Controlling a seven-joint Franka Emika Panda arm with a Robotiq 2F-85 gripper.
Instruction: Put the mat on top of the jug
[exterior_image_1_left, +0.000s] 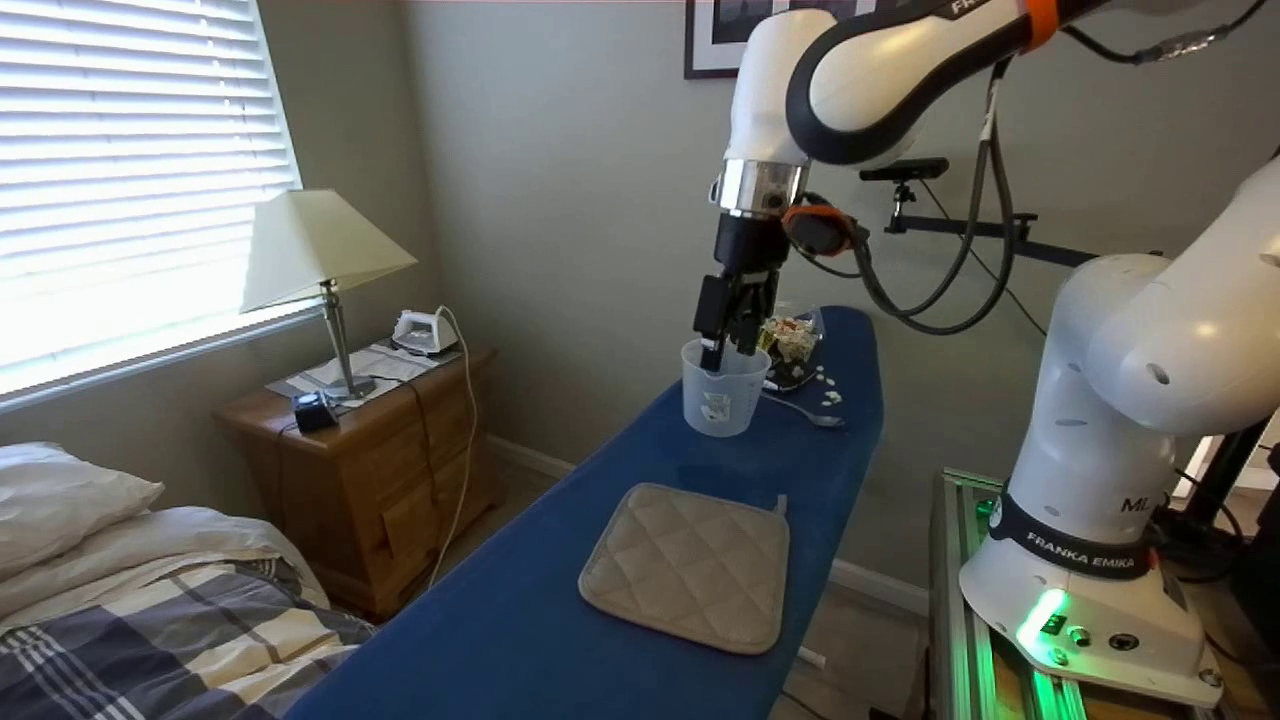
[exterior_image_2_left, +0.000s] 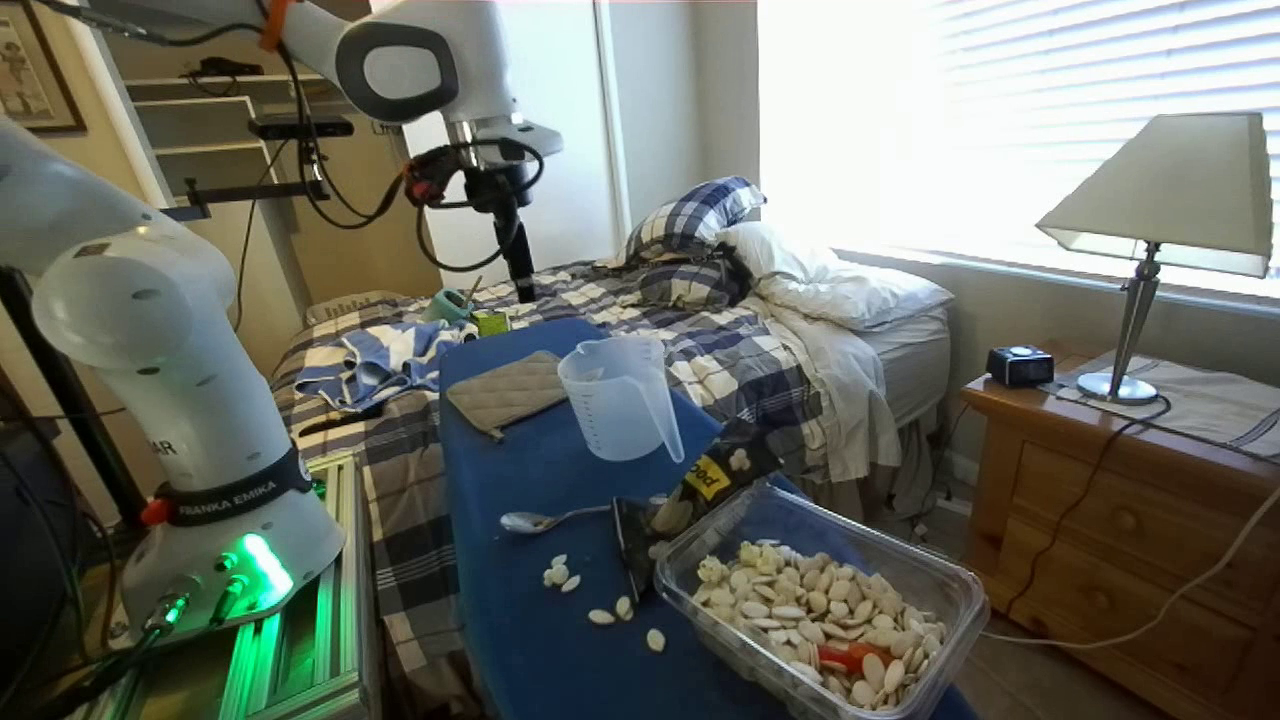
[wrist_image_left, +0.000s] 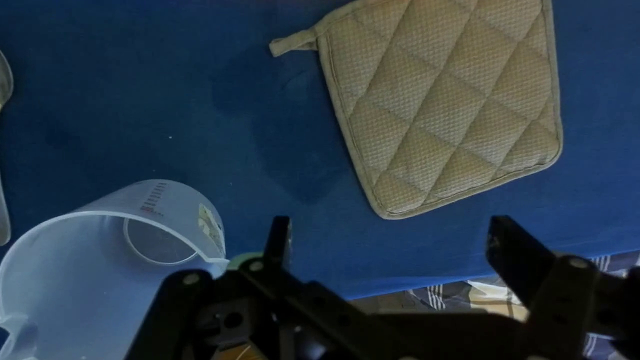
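Well — pincer (wrist_image_left: 387, 232) spread wide, gripping nothing | mat (exterior_image_1_left: 690, 572) flat near the robot-side edge of the ironing board (exterior_image_1_left: 500, 640) | jug (exterior_image_2_left: 622, 405) upright — near the opposite edge

In an exterior view, bright light fills the blinds (exterior_image_1_left: 130, 170) at upper left; a grey wall (exterior_image_1_left: 560, 220) spans the upper centre. A wooden nightstand (exterior_image_1_left: 340, 490) bearing a lamp (exterior_image_1_left: 322, 245) stands left of centre, a plaid-covered bed (exterior_image_1_left: 180, 640) at lower left.

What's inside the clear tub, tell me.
In an exterior view, the tub shows pale seeds, some yellowish clumps and a red-orange piece. Whatever lies beneath them is covered.
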